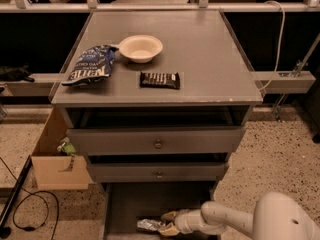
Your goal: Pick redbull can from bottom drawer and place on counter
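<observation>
We see 1 redbull can (149,225), shiny silver, in btm drawer (125,206); 1 gripper (168,223) at its end, jaws: can't tell.

Bystander items in my view

A blue chip bag (90,66) lies just left of a cream bowl (140,47), and a dark candy bar (159,79) lies in front of the bowl. An open cardboard box (52,161) stands on the speckled floor (280,159) at left, with a black cable (35,215) looped nearby. The end effector (165,223) sits at the bottom edge, well below them.
</observation>
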{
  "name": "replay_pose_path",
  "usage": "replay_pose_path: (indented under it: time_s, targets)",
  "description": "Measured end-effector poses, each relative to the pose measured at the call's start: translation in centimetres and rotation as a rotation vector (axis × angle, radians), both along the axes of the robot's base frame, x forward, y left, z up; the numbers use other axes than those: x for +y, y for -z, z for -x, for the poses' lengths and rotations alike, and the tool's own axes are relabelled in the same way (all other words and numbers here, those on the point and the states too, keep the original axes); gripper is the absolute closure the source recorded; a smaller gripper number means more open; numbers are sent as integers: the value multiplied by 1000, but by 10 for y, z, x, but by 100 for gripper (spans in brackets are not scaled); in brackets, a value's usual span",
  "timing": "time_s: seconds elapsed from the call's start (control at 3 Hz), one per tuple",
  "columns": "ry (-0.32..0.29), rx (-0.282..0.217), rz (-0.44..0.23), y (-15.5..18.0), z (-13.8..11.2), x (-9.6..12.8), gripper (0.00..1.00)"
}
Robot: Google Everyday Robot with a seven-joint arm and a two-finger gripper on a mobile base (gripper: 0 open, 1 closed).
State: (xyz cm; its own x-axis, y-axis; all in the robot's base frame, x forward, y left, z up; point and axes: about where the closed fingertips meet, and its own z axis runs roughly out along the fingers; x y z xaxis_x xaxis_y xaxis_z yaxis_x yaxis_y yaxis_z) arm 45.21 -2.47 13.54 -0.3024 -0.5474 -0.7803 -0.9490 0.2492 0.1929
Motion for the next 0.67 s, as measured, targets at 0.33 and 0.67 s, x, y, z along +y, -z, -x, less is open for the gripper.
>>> replay_pose_path:
  time_s: [0.33,0.67]
  targets:
    - [-6,-41,-10,-38,6,-16,100]
    - [-13,-89,-18,-77,10,-28,100]
